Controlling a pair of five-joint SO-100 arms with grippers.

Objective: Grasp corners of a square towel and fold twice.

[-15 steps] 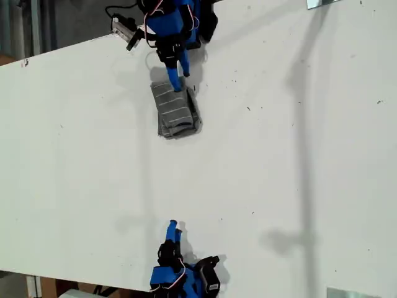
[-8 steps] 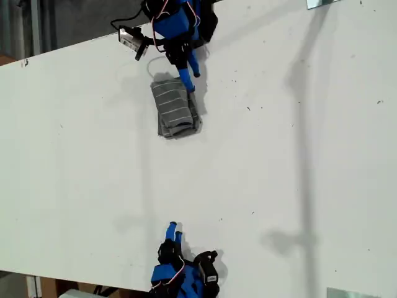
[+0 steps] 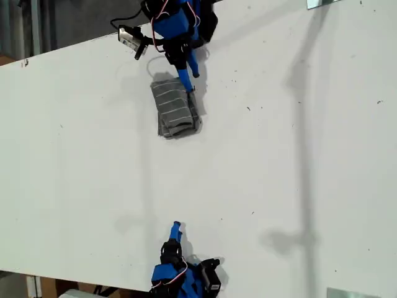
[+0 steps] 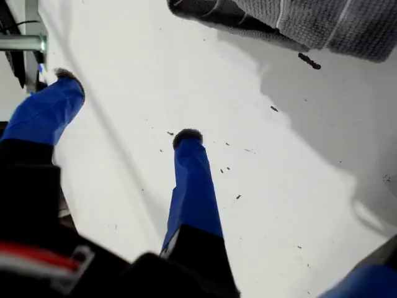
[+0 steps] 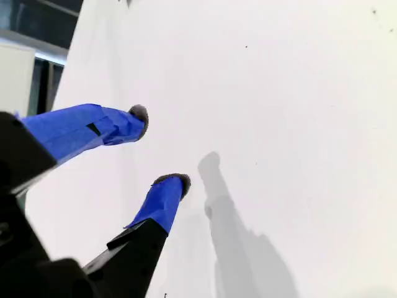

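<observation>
The towel (image 3: 175, 112) lies folded into a small grey striped bundle on the white table (image 3: 279, 155), near the far edge in the exterior view. Its edge also shows in the first wrist view as towel (image 4: 310, 18). My first gripper (image 3: 190, 78) hovers just beyond the bundle's far corner, towards the exterior view's right. It is open, and its fingers (image 4: 192, 180) are empty and clear of the cloth. My second gripper (image 3: 177, 228) sits at the near edge of the exterior view, far from the towel, open over bare table with nothing between its fingertips (image 5: 167, 192).
A metal bracket (image 3: 322, 3) sits at the exterior view's top right and another bracket (image 3: 350, 293) at its bottom right. The table's far edge runs behind the first arm's base (image 3: 180, 18). Small dark specks dot the surface.
My first gripper has come off the towel bundle and swung towards the exterior view's right, leaving the cloth lying still. The second arm has shifted slightly at the near edge.
</observation>
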